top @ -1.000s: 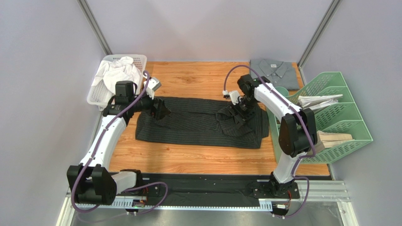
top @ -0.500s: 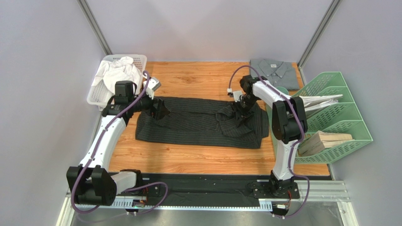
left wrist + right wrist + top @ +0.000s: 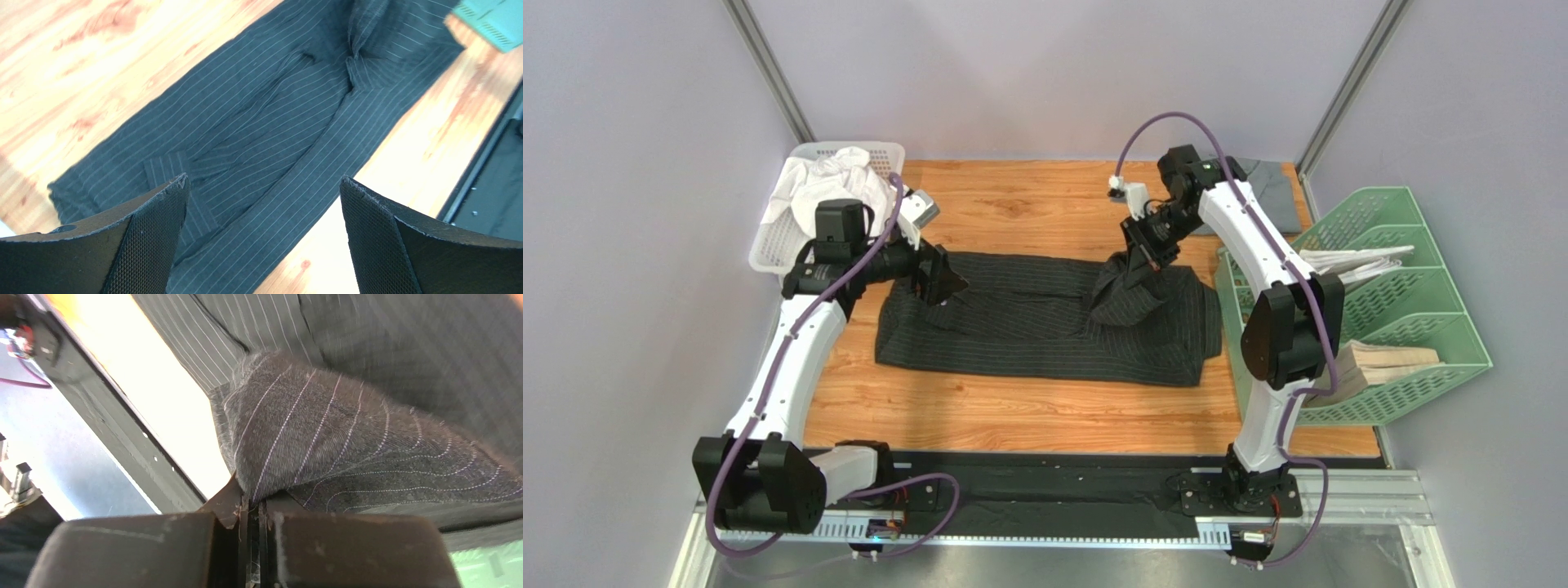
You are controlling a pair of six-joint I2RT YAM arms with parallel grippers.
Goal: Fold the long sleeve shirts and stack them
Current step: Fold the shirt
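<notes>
Since a second ago my right pincer (image 3: pixel 1149 241) has shut and risen, pulling a peak of the black pinstriped shirt (image 3: pixel 1026 325) up off the tabletop (image 3: pixel 1014 410). Before, it sat low on the cloth with jaws part open. Now it is clamped on a bunched fold near the shirt's right end, and the wrist view shows cloth pinched in the closed jaws.

My left pincer (image 3: pixel 264 202) has barely shifted. Its jaws are wide apart, holding nothing, and it hovers over the shirt's left end.

The shirt lies stretched left to right across the middle of the tabletop, already narrowed into a long band. The grey shirt (image 3: pixel 1284 206) sits at the far right corner, only partly in view.

My read on handling: the cloth is soft, light and limp, and droops from any single hold. Best taken at a hem, corner or shoulder seam with both pincers, not a mid-panel bunch. Thin fabric can slip or drag extra layers into the pinch. The current grab looks mid-panel, so the fold may land uneven.
</notes>
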